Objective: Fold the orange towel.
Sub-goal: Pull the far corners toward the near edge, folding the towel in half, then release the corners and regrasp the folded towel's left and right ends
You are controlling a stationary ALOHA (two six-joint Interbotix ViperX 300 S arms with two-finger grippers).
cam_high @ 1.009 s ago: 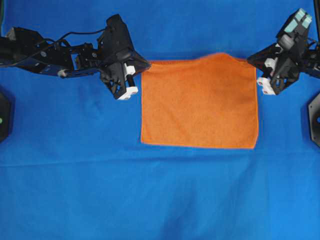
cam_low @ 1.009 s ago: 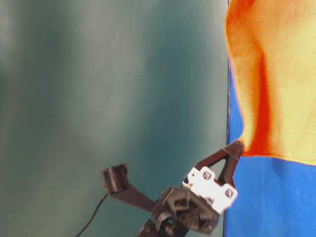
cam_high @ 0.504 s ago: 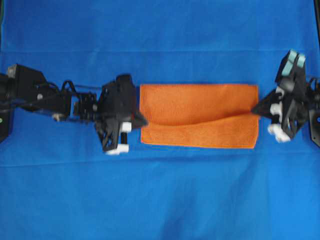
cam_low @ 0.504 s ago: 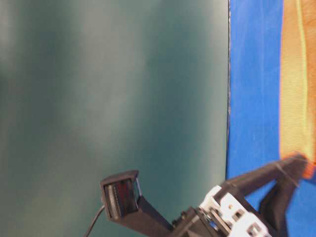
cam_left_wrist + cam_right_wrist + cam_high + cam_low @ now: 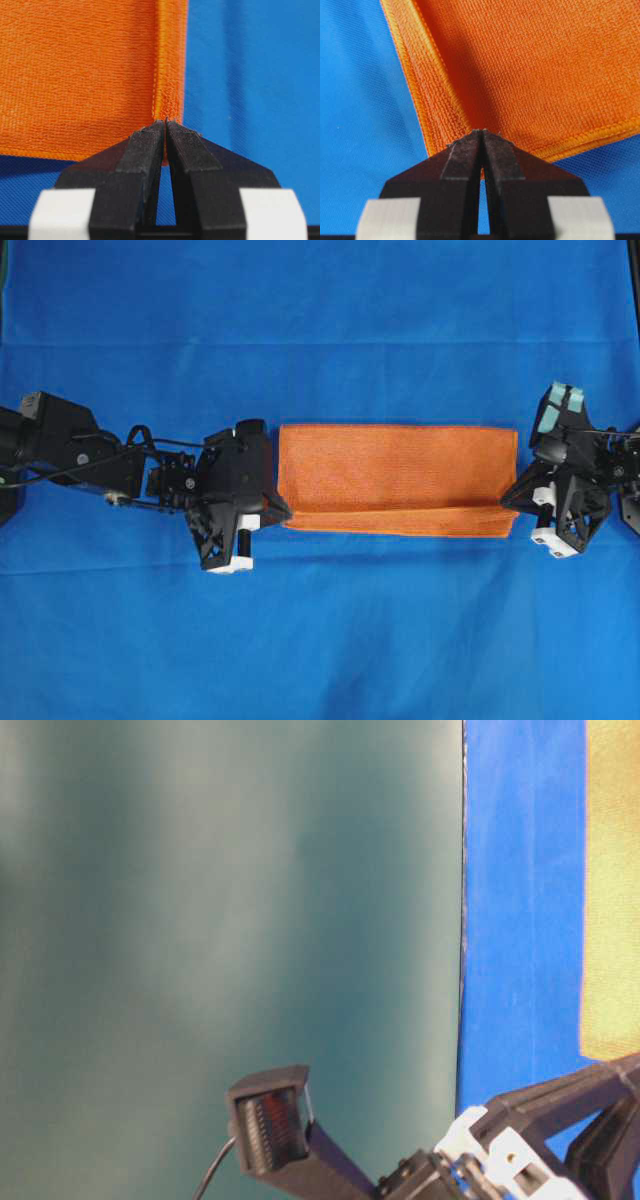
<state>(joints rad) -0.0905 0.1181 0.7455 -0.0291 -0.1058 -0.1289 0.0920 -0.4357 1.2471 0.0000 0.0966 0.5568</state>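
Note:
The orange towel (image 5: 395, 475) lies on the blue cloth as a flat, wide band in two layers, its doubled edges along the near side. My left gripper (image 5: 285, 512) is shut on the towel's near left corner. Its tips (image 5: 165, 122) pinch the hem where the towel (image 5: 75, 75) ends. At the near right corner my right gripper (image 5: 508, 502) is shut too. In the right wrist view its tips (image 5: 481, 132) bite the stitched corner of the towel (image 5: 535, 65). The table-level view shows only a strip of the towel (image 5: 612, 890).
The large blue cloth (image 5: 320, 640) covers the whole work surface around the towel. Both black arms reach in low from the left and right edges. A teal wall (image 5: 200, 920) fills most of the table-level view.
Both grippers have carried the towel's far edge toward the near edge and come down. The towel has gone from a spread square to a half-height folded band.

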